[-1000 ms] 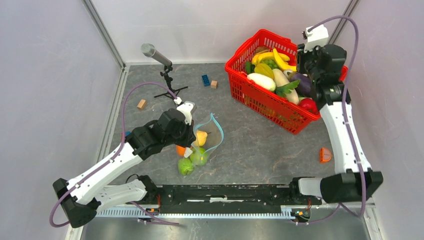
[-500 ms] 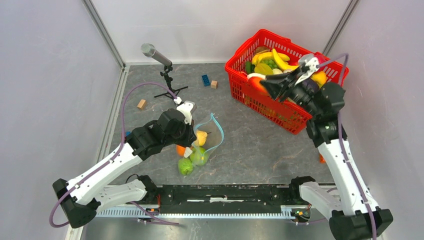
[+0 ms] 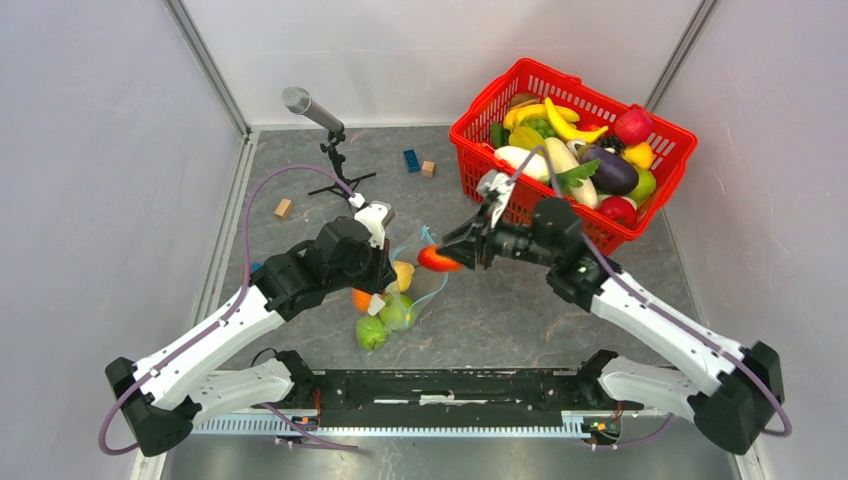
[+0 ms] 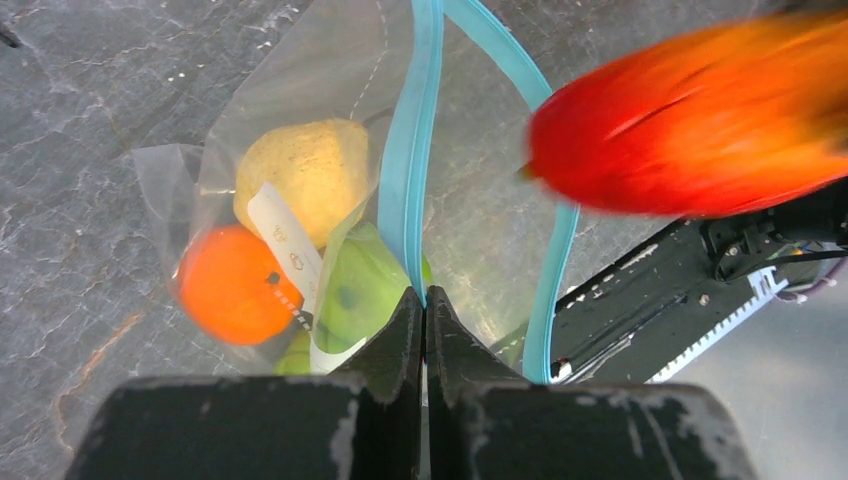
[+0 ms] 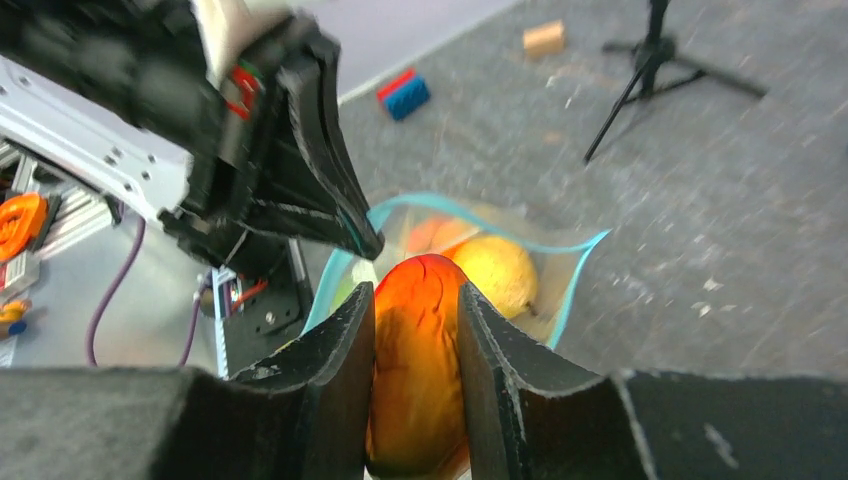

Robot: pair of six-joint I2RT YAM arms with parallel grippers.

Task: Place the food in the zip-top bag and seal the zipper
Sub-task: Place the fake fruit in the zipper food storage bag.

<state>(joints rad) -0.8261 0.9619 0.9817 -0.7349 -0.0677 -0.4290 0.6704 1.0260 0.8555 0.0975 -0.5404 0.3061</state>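
At the open mouth of the zip-top bag (image 4: 320, 70), both grippers are meeting.
The left gripper (image 4: 422, 300) is pressing its fingers together on the zipper (image 4: 405, 160). Just beyond its fingertips, an orange (image 4: 230, 285), a lemon (image 4: 295, 175) and a green fruit (image 4: 360, 290) are lying inside the bag. The right gripper (image 5: 415, 292) is pinching a red-orange fruit (image 5: 415, 400) between its fingers and hanging over the bag's opening, close beside the left fingertips.

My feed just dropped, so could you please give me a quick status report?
Left gripper shut on zipper, holding zip-top bag open. Right gripper shut on red-orange fruit at the mouth. Nothing blocking.
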